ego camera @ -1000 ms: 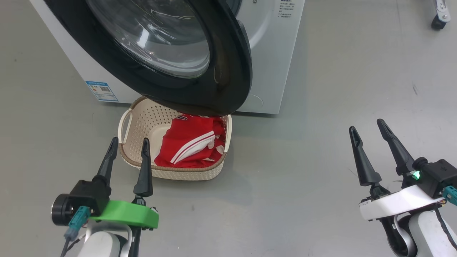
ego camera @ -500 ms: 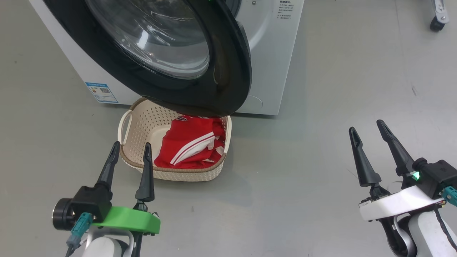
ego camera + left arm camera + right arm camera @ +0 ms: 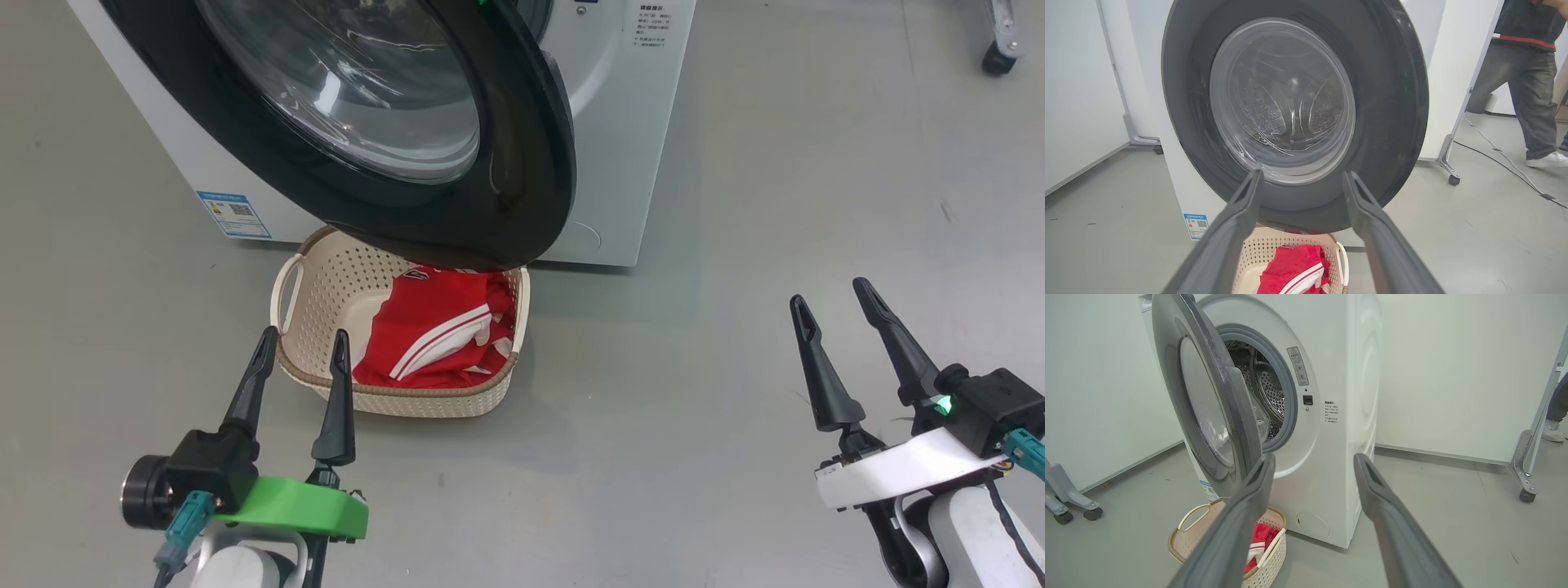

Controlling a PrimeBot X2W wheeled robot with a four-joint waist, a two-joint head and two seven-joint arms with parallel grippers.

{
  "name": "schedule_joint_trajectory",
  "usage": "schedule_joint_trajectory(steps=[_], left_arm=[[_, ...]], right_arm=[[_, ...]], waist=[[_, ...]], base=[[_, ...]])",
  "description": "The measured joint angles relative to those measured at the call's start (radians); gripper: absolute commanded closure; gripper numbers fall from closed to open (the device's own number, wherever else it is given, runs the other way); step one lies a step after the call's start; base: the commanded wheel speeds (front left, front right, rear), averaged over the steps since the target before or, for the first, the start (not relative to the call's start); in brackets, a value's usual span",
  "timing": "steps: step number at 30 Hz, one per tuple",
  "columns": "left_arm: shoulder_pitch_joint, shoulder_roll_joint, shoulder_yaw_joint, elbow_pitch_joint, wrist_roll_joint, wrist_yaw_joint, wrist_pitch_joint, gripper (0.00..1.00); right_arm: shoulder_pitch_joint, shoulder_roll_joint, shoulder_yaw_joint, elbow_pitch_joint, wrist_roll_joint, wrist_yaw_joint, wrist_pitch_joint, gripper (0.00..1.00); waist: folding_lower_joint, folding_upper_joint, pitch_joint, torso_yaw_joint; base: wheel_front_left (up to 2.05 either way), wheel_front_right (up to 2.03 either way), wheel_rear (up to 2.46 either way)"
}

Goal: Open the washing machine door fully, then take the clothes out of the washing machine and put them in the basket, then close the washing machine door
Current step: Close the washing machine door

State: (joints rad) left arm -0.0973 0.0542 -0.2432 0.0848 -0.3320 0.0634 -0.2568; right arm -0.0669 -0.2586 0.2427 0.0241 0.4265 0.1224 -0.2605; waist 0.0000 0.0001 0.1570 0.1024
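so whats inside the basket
Red fabric clothes with white stripes fill the right half of the cream perforated plastic basket; its left half is bare. Anything beneath the fabric is hidden.

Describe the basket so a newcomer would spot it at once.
Start at the white washing machine with its black-rimmed door swung open. On the floor right under that door sits the basket: cream, perforated, brown-rimmed, with red clothes inside. Its perforated sides and red contents set it apart from the plain machine and floor.
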Motion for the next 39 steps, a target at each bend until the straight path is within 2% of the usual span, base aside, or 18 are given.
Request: schedule_joint_trajectory(steps=[30,31,32,39], left_arm=[[0.021,-0.007,0.014,0.002,0.021,-0.042,0.0,0.0],[0.021,-0.007,0.01,0.002,0.023,-0.043,0.0,0.0],[0.021,-0.007,0.002,0.002,0.027,-0.046,0.0,0.0],[0.021,-0.008,-0.024,0.002,0.038,-0.052,0.0,0.0]], right_arm=[[0.015,0.003,0.006,0.007,-0.006,0.0,0.0,0.0],[0.017,0.003,0.004,0.003,-0.006,0.0,0.0,0.82],[0.017,0.0,0.002,-0.017,-0.006,0.0,0.0,1.0],[0.014,-0.036,0.029,-0.052,-0.011,0.0,0.0,1.0]], waist=[[0.0,0.0,-0.011,0.008],[0.0,0.0,-0.011,0.011],[0.0,0.0,-0.009,0.018],[0.0,0.0,0.005,0.049]], base=[[0.0,0.0,0.0],[0.0,0.0,0.0],[0.0,0.0,0.0],[0.0,0.0,0.0]])
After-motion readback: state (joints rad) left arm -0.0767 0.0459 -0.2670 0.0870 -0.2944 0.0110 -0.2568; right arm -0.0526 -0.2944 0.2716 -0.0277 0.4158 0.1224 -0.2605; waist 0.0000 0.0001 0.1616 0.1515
